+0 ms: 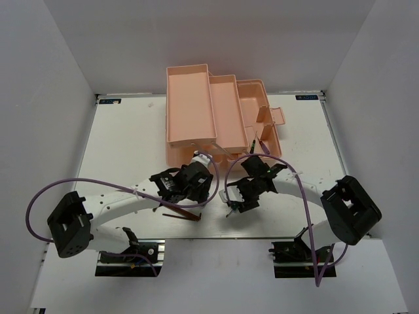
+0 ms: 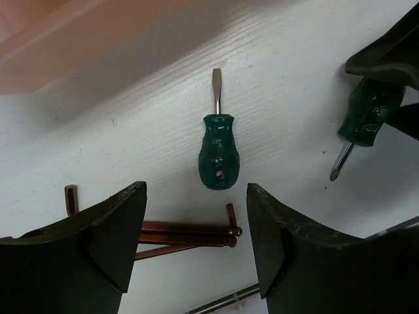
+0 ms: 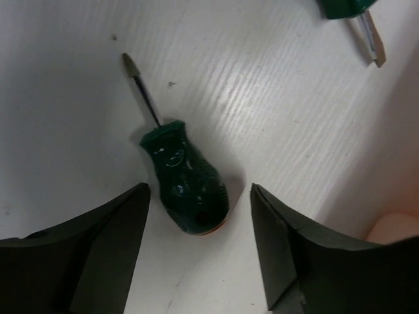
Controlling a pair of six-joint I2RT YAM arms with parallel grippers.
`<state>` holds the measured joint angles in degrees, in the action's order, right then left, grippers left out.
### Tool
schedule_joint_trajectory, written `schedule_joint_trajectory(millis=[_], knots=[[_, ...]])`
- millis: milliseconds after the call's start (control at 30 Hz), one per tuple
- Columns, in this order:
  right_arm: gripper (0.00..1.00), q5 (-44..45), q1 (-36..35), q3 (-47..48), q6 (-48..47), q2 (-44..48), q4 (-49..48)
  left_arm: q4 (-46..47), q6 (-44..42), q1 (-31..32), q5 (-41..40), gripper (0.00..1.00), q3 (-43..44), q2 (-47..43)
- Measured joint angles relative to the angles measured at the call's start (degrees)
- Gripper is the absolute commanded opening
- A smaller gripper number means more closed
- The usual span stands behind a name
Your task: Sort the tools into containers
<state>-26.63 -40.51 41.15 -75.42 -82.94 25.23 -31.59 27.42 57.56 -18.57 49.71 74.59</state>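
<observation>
The pink toolbox [image 1: 190, 104] sits opened up at the far side of the table [image 1: 124, 150]. My left gripper [image 2: 196, 196] is spread wide and holding nothing, with a green flat-blade screwdriver [image 2: 219, 154] lying just ahead of its fingers. My right gripper [image 3: 200, 193] is wide open too, fingers either side of the green cross-tip screwdriver [image 3: 186, 180], not clamped on it. Three brown hex keys [image 2: 190, 232] lie together beneath the left one.
</observation>
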Motion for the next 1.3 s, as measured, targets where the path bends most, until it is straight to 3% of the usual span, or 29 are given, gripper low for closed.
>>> schedule_joint_trajectory(millis=[100, 333, 500, 767, 1033, 1133, 1300], knots=[[0.61, 1.6, -1.1, 1.1, -0.5, -1.0, -0.5, 0.9, 0.0, 0.0, 0.2, 0.73, -0.2, 0.0], [0.19, 3.5, -2.4, 3.0, -2.1, -2.7, 0.5, 4.8, 0.0, 0.0, 2.7, 0.73, -3.1, 0.7], [0.04, 3.5, -2.4, 3.0, -4.4, -0.8, 5.2, 8.1, 0.1, 0.0, 5.7, 0.74, -4.4, 3.7], [0.00, 2.3, -1.7, 3.1, -4.8, 12.0, 16.6, 11.2, 0.0, -0.1, 6.7, 0.75, -4.0, 10.5], [0.00, 2.9, 0.4, 12.3, 6.4, 18.9, 24.5, 12.5, 0.0, -0.7, 6.1, 0.70, -2.7, 15.4], [0.00, 8.9, 0.8, 18.2, 15.2, 19.6, 22.1, 12.7, 0.1, -0.8, 5.7, 0.66, -2.2, 16.1], [0.00, 25.8, 2.4, 22.7, 29.5, 16.6, 7.0, 12.9, 0.0, -0.8, 5.4, 0.60, -1.6, 16.8]])
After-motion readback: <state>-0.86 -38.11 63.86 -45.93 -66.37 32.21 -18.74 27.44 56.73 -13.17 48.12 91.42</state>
